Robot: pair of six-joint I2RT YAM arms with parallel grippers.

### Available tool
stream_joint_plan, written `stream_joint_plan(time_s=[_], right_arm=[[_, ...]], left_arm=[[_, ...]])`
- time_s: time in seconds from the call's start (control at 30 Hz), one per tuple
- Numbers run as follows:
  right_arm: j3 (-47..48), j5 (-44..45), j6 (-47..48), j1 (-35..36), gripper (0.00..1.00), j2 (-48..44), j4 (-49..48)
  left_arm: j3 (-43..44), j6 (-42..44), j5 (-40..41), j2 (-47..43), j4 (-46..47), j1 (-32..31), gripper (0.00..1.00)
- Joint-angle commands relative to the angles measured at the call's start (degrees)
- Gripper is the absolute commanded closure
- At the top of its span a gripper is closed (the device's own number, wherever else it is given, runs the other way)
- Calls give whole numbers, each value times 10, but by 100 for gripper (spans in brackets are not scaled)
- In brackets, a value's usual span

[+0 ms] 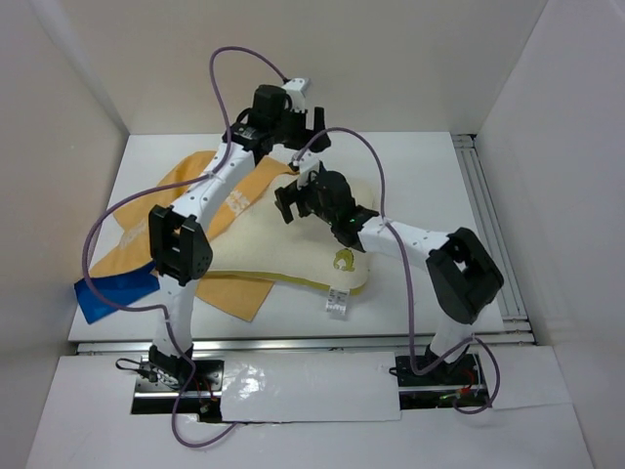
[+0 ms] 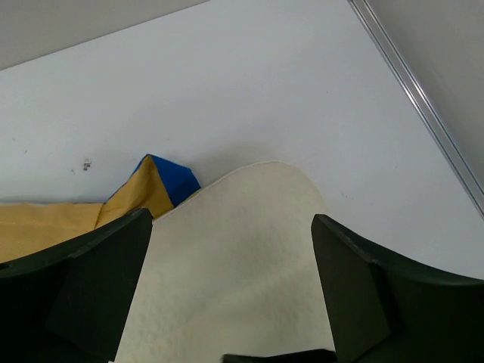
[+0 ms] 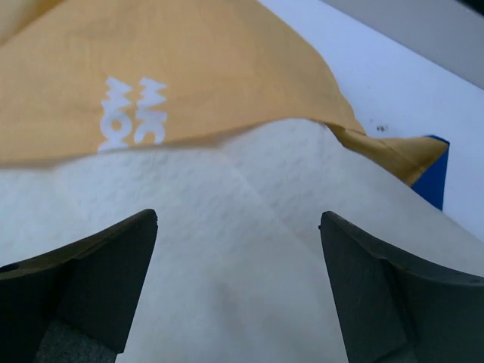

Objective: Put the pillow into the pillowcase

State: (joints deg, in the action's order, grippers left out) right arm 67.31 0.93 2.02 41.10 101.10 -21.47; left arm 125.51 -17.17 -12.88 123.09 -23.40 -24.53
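In the top view, the large cream quilted rectangular pillow (image 1: 293, 249) lies in the middle of the white counter (image 1: 420, 166). It rests on the thin mustard-orange and blue fabric pillowcase (image 1: 122, 252), which spreads out to the left, and its left part is already inside. The left arm (image 1: 217, 184) reaches to the pillow's far corner, and the right arm (image 1: 410, 239) hangs over its far left part.

In the left wrist view, the left jaws are spread and hold nothing. A rounded pillow (image 2: 234, 257) corner lies between and below them. An orange-and-blue tip of the pillowcase (image 2: 155, 189) pokes out just beside it on the counter (image 2: 227, 83).

In the right wrist view, the right jaws are also spread and empty above the pillow (image 3: 227, 257). The orange face of the pillowcase (image 3: 197, 68), with its white lettering, lies over part of the pillow. I cannot tell whether its edge there is the open hem.

The step in hand looks like drawing the sleeve's mouth further over the pillow. To do it well, one pair of jaws should pinch a single layer of cloth, not both layers and not the pillow. It should lift that layer clear before the other arm feeds the rest of the pillow in. Thin fabric slips and bunches, so the grip should be low and close to the hem.
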Motion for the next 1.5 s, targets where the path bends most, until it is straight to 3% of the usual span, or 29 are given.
stream_joint_plan(time_s=[0.0, 0.1, 0.2, 0.23, 0.3, 0.33, 0.43, 0.57, 0.77, 0.97, 1.07, 1.27, 1.33, 1.43, 1.47], right_arm=[[-26, 5, 13, 0, 0, -83, 58], [-32, -34, 71, 13, 0, -109, 135], [-62, -54, 165, 46, 0, -132, 172], [-69, -65, 194, 54, 0, -132, 183], [-75, -84, 213, 70, 0, -137, 201], [-75, -94, 221, 75, 0, -137, 209], [-63, -96, 252, 97, 0, -102, 200], [-18, -73, 259, 131, 0, -52, 191], [-5, -88, 272, 144, 0, -6, 133], [32, -88, 279, 154, 0, 58, 116], [17, -88, 286, 154, 0, 69, 65], [36, -47, 293, 154, 0, 114, 72], [36, -23, 286, 154, 20, 120, 71], [36, 3, 275, 154, 58, 125, 64], [36, 3, 269, 154, 62, 125, 59]], left_arm=[[-32, -22, -13, -71, 6, 35, 0], [-82, -29, 31, -142, -36, 54, 0], [-225, -72, 150, -270, -59, 54, 0], [-334, -111, 230, -311, -59, 54, 0], [-444, -161, 299, -441, -59, 49, 0], [-543, -192, 317, -482, -66, 48, 0], [-689, -301, 322, -618, -100, 78, 0], [-788, -450, 381, -726, -200, 84, 0], [-851, -494, 363, -747, -218, 89, 0], [-874, -525, 392, -663, -241, 116, 2], [-880, -509, 400, -620, -198, 131, 5], [-886, -456, 417, -580, -72, 149, 16], [-891, -449, 417, -567, -58, 154, 26], [-891, -437, 444, -561, -51, 154, 44], [-886, -437, 450, -561, -51, 154, 48]])
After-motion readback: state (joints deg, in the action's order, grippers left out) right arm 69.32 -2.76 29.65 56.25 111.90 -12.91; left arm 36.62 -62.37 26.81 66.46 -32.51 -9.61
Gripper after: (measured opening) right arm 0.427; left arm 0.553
